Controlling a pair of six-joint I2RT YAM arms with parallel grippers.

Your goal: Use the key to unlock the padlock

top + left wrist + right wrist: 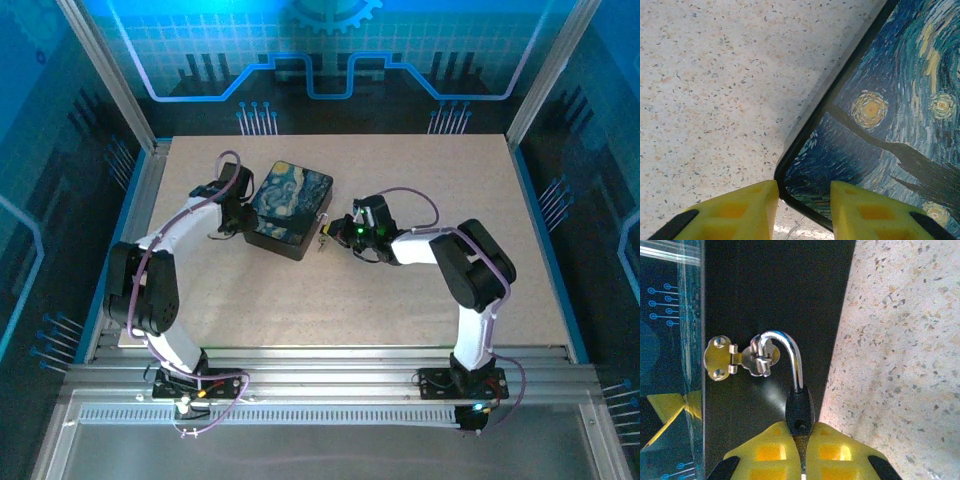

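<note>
Right claw (802,462) (closed) grips key (802,452) at padlock (799,412).

The padlock (799,411) is small, with a dark rounded body and a bright chrome shackle (785,352). The shackle arches up from the body and hooks through the silvery hasp (735,359) on the box's dark side wall. The padlock hangs there just off the bench, its body pointing away from the hasp. The key (801,452) is a thin pale sliver running straight out of the end of the padlock's body, in line with it; whether it sits in the keyhole is hard to tell.
</note>
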